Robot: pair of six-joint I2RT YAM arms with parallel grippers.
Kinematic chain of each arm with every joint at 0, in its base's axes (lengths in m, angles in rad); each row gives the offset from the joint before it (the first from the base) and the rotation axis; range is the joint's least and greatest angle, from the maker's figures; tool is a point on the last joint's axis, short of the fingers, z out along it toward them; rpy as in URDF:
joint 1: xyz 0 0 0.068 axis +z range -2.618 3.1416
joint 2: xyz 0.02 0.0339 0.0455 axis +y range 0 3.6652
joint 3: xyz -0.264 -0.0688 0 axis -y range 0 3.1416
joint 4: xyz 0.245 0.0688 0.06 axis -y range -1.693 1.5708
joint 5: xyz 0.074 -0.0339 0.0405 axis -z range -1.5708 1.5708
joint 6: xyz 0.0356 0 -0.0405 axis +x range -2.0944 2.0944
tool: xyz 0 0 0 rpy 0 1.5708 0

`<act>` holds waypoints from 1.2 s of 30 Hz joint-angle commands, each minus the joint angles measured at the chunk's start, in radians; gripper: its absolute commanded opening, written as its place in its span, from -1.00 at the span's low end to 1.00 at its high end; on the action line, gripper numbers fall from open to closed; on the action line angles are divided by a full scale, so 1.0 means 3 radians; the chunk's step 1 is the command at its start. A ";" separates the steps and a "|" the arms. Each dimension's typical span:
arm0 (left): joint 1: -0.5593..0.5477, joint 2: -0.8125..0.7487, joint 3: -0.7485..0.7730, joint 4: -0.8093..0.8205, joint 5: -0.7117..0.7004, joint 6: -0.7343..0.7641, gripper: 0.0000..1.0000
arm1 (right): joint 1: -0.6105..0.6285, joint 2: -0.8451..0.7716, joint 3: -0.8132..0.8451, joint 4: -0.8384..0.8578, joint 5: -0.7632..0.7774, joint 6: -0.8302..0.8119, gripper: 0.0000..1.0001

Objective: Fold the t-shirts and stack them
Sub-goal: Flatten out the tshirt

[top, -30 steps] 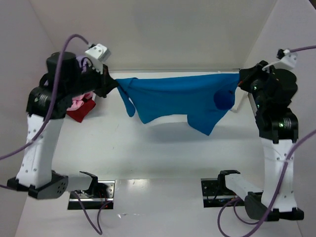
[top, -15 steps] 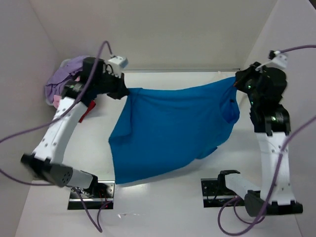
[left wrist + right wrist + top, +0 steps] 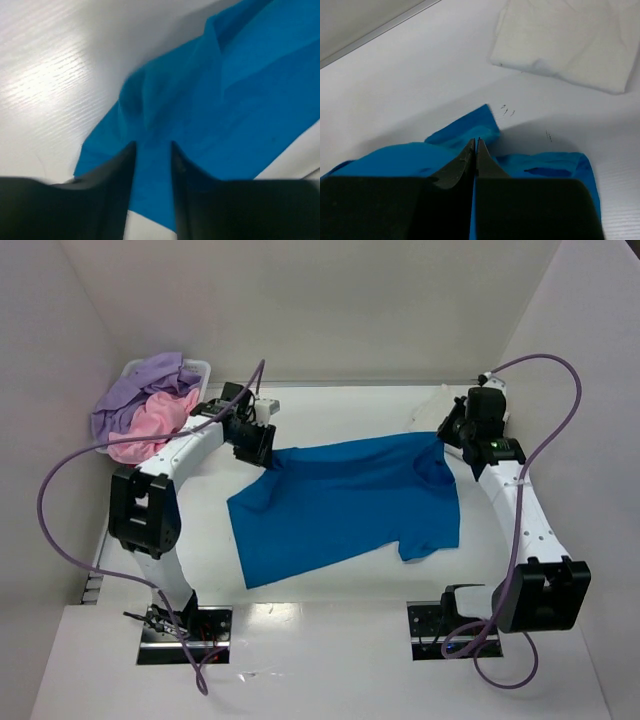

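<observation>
A bright blue t-shirt (image 3: 340,500) lies spread nearly flat on the white table, one side edge toward the arms. My left gripper (image 3: 268,455) is low at its far left corner. In the left wrist view the left gripper (image 3: 152,145) has its jaws a little apart, with blue t-shirt cloth (image 3: 240,75) lying between and under them. My right gripper (image 3: 447,435) is at the far right corner. The right wrist view shows the right gripper (image 3: 475,141) shut, a thin edge of the blue t-shirt (image 3: 395,157) pinched between its fingers.
A white basket (image 3: 195,363) at the far left holds a lavender t-shirt (image 3: 140,390) and a pink t-shirt (image 3: 155,425). A folded white t-shirt (image 3: 565,40) lies on the table beyond the right gripper. White walls close in the table on three sides.
Both arms have swung down and back, lowering the hanging blue t-shirt onto the table, where it now lies spread. The left gripper's jaws have parted slightly.
</observation>
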 commanded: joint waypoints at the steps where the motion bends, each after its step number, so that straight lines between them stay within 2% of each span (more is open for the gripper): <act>1: 0.0019 0.0183 0.0046 0.0122 -0.0183 0.0015 0.11 | -0.0030 0.0075 -0.0072 0.0473 0.0010 0.0006 -1.00; 5: 0.0019 0.0101 0.0046 0.0153 -0.0305 -0.0102 0.54 | -0.0030 0.0198 -0.0103 0.0550 -0.0026 0.0005 -1.00; 7: 0.0019 -0.0021 -0.0004 0.0153 -0.0393 -0.0179 0.64 | -0.0030 0.0239 -0.0103 0.0591 -0.0057 0.0005 -1.00; 12: -0.0384 -0.0349 -0.0275 0.0081 -0.0424 -0.0286 0.67 | -0.0030 0.0372 -0.0072 0.0652 -0.0057 -0.0025 -1.00; 13: -0.0501 -0.0379 -0.0407 0.0111 -0.0586 -0.0393 0.69 | -0.0030 0.0407 -0.0072 0.0652 -0.0057 -0.0025 -1.00; 19: -0.0890 -0.0155 -0.0659 0.0035 -0.1302 -0.0761 0.67 | -0.0030 0.0438 -0.0072 0.0688 -0.0088 -0.0056 -1.00; 22: -0.0922 -0.0119 -0.0736 0.0035 -0.1532 -0.0997 0.63 | -0.0030 0.0438 -0.0072 0.0688 -0.0088 -0.0056 -1.00; 29: -0.0922 0.0095 -0.0874 0.0096 -0.1544 -0.1084 0.55 | -0.0030 0.0438 -0.0103 0.0719 -0.0088 -0.0056 -1.00; 35: -0.0922 0.0356 -0.0747 0.0367 -0.1544 -0.1212 0.33 | -0.0030 0.0438 -0.0103 0.0719 -0.0088 -0.0056 -1.00; 36: -0.0922 0.0387 -0.0746 0.0367 -0.1594 -0.1253 0.24 | -0.0030 0.0438 -0.0103 0.0719 -0.0088 -0.0056 -1.00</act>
